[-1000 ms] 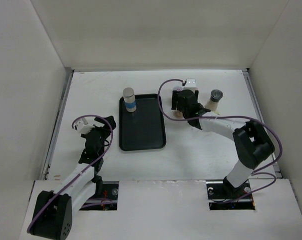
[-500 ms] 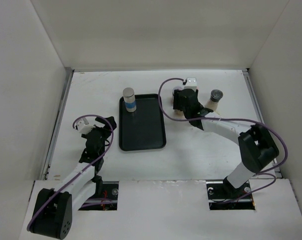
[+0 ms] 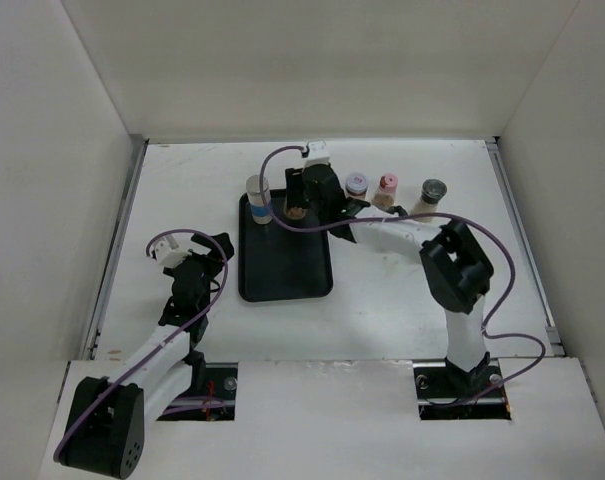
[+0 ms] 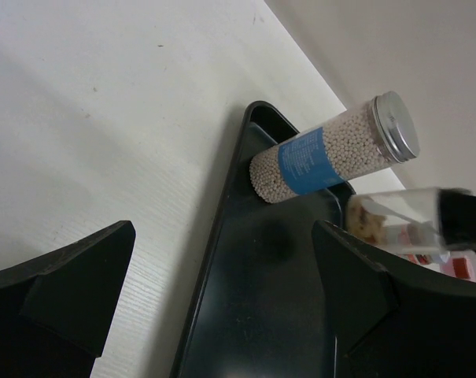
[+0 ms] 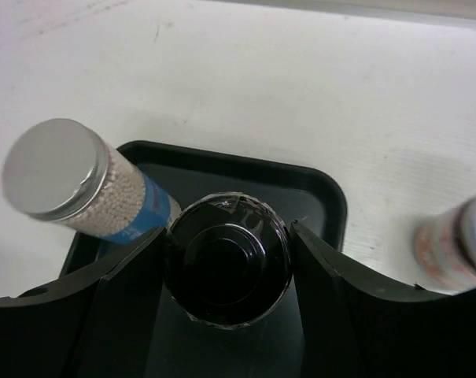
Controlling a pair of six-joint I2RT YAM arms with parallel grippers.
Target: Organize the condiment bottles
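Note:
My right gripper point(image 3: 302, 198) is shut on the black-capped bottle point(image 5: 226, 268) and holds it over the far end of the black tray point(image 3: 282, 270). The bottle sits right beside the silver-capped bottle point(image 3: 258, 198) with a blue label, which stands in the tray's far left corner and also shows in the right wrist view point(image 5: 60, 173) and the left wrist view point(image 4: 332, 153). The purple-blue-capped point(image 3: 356, 185), pink-capped point(image 3: 387, 187) and dark-grey-capped point(image 3: 432, 194) bottles stand in a row on the table right of the tray. My left gripper point(image 3: 197, 250) is open and empty, left of the tray. A cream-capped bottle is out of view.
White walls enclose the table on the left, back and right. The tray's raised rim point(image 5: 324, 189) runs just beyond the held bottle. A blurred bottle point(image 5: 454, 244) shows at the right edge of the right wrist view. The right arm stretches across the table from the right.
My right arm has swung left from the row of bottles to over the tray's far end, carrying the black-capped bottle. The purple-blue and pink bottles are now uncovered. The left arm is still.

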